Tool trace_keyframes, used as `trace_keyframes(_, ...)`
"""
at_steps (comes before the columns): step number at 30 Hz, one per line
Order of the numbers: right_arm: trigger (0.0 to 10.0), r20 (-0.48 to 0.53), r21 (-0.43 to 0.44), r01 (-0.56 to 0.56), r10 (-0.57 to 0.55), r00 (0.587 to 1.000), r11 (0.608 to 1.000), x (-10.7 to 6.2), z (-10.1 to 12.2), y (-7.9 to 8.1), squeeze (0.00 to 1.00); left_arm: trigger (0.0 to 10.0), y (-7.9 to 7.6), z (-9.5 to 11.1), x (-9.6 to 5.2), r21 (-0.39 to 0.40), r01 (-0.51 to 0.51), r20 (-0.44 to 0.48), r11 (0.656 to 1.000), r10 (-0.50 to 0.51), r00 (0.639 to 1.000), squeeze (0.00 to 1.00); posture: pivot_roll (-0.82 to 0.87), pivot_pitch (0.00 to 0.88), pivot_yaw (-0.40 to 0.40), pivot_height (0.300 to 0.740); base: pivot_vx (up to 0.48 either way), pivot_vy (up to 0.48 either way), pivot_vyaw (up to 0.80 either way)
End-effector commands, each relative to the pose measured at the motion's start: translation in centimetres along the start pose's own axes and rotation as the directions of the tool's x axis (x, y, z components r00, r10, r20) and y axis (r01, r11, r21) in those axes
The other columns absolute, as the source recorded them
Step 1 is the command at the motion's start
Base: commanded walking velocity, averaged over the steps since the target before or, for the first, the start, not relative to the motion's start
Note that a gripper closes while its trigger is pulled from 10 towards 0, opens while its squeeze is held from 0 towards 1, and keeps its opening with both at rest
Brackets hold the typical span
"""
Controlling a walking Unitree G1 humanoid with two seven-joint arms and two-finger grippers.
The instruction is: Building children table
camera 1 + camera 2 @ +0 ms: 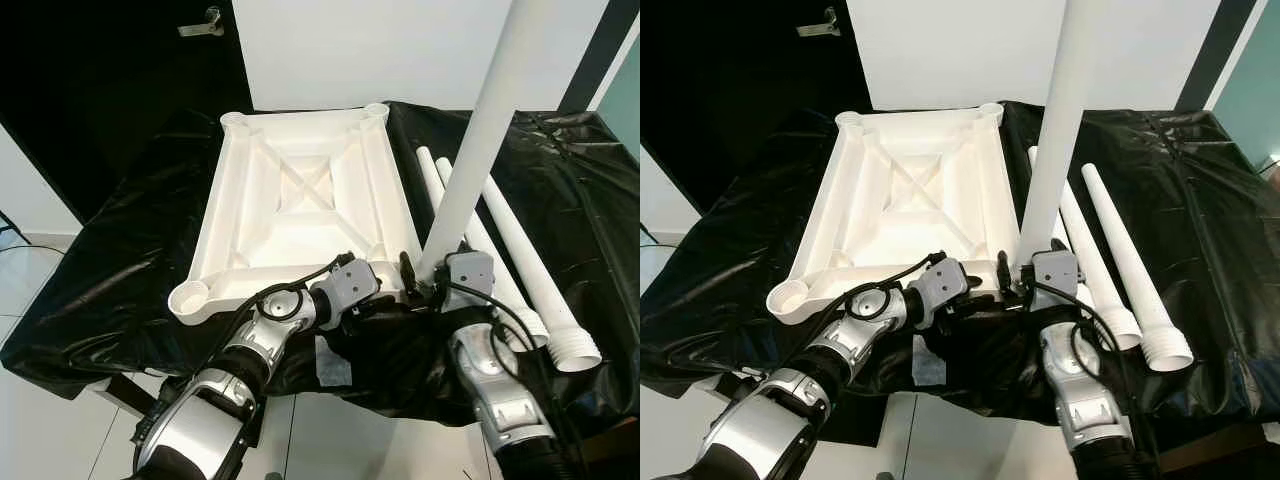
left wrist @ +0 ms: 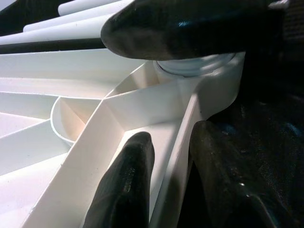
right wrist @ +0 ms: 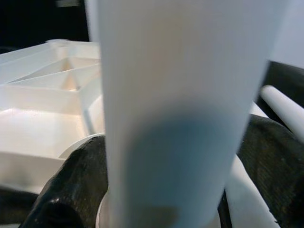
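- The upturned white tabletop (image 1: 300,210) lies mid-frame on a black plastic sheet (image 1: 120,270), ribs facing up.
- One table leg (image 1: 480,140) stands upright in the near right corner socket, clamped between the right gripper (image 1: 428,272) fingers; seating looks nearly done.
- Three loose legs (image 1: 520,260) lie right of it, not yet fitted.
- The left gripper (image 1: 385,290) pinches the tabletop's near rim, steadying it.

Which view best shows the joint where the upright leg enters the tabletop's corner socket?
The left wrist view: the upright leg sits in the corner socket of the tabletop. The right wrist view blurs it close up; in the eye views the tools hide the joint.
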State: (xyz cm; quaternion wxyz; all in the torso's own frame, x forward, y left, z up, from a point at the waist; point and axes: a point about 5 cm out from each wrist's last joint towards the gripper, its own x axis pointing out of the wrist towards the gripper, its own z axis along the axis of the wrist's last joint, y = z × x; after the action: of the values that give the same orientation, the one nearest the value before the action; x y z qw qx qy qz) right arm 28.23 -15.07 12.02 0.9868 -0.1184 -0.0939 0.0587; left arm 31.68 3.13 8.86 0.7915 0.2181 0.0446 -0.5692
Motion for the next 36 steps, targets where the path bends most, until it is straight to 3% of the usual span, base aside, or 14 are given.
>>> trace_keyframes(1,10.0,0.069,-0.035,0.036,-0.034,0.997,0.999,0.4,1.2,-2.3,0.00,10.0,-2.2,-4.1,-1.1,-0.121,0.072,-0.143,0.990,-0.089,0.986,0.00,-0.06,0.000,0.034,0.740,0.000,0.000,0.00)
trace_keyframes(3,10.0,0.079,-0.048,0.010,-0.006,0.997,0.999,0.5,1.5,-2.8,0.00,10.0,-2.2,-4.0,-1.0,-0.121,0.072,-0.142,0.990,-0.089,0.986,0.00,-0.06,0.000,0.034,0.740,0.000,0.000,0.00)
trace_keyframes(5,10.0,0.051,-0.027,-0.161,0.162,0.986,0.987,0.4,1.4,-3.2,0.00,10.0,-2.2,-4.1,-1.0,-0.124,0.073,-0.141,0.990,-0.090,0.986,0.00,-0.06,0.000,0.031,0.740,0.000,0.000,0.00)
trace_keyframes(6,10.0,0.051,-0.027,-0.161,0.162,0.986,0.987,0.4,1.4,-3.2,0.00,10.0,-2.2,-4.1,-1.0,-0.124,0.073,-0.141,0.990,-0.090,0.986,0.00,-0.06,0.000,0.031,0.740,0.000,0.000,0.00)
trace_keyframes(8,10.0,0.018,-0.028,-0.302,0.303,0.953,0.953,0.1,1.1,-3.4,0.00,10.0,-2.3,-4.1,-1.1,-0.126,0.076,-0.140,0.989,-0.093,0.986,0.00,-0.06,0.000,0.031,0.740,0.000,0.000,0.00)
trace_keyframes(12,10.0,0.001,-0.069,-0.342,0.343,0.939,0.937,0.5,1.0,-4.3,0.00,10.0,-2.3,-4.1,-1.1,-0.127,0.087,-0.139,0.988,-0.104,0.985,0.00,-0.06,0.000,0.035,0.740,0.000,0.000,0.00)
trace_keyframes(13,0.0,0.008,-0.079,-0.356,0.358,0.934,0.931,1.2,1.5,-4.7,0.00,10.0,-2.2,-4.1,-1.1,-0.127,0.092,-0.138,0.988,-0.109,0.984,0.00,-0.06,0.000,0.038,0.740,0.000,0.000,0.00)
trace_keyframes(17,0.0,0.004,-0.084,-0.417,0.418,0.908,0.905,2.2,2.1,-5.0,0.00,10.0,-2.1,-3.9,-1.1,-0.125,0.096,-0.136,0.988,-0.113,0.984,0.00,-0.06,0.000,0.038,0.740,0.000,0.000,0.00)
trace_keyframes(22,0.0,-0.043,-0.039,-0.479,0.478,0.878,0.877,2.2,1.3,-5.1,0.00,10.0,-2.0,-3.9,-1.1,-0.121,0.092,-0.135,0.988,-0.108,0.985,0.00,-0.05,0.000,0.036,0.740,0.000,0.000,0.00)
trace_keyframes(28,0.0,-0.065,0.022,-0.482,0.482,0.874,0.876,2.0,0.7,-5.3,0.00,10.0,-1.9,-3.9,-1.2,-0.121,0.088,-0.137,0.989,-0.105,0.985,0.00,-0.05,0.000,0.033,0.740,0.000,0.000,0.00)
trace_keyframes(32,0.0,-0.050,0.098,-0.385,0.391,0.919,0.918,2.2,0.6,-5.6,0.00,10.0,-1.9,-4.0,-1.2,-0.121,0.089,-0.138,0.989,-0.105,0.985,0.00,-0.05,0.000,0.033,0.740,0.000,0.000,0.00)
trace_keyframes(34,0.0,-0.039,0.134,-0.193,0.199,0.979,0.972,1.2,0.3,-3.7,0.00,10.0,-1.9,-3.9,-1.2,-0.121,0.086,-0.136,0.989,-0.102,0.986,0.00,-0.04,0.000,0.026,0.740,0.000,0.000,0.00)
trace_keyframes(36,0.0,-0.040,0.142,-0.131,0.138,0.990,0.981,0.6,0.1,-2.9,0.00,10.0,-1.9,-3.9,-1.2,-0.121,0.083,-0.135,0.989,-0.099,0.986,0.00,-0.04,0.000,0.026,0.740,0.000,0.000,0.00)
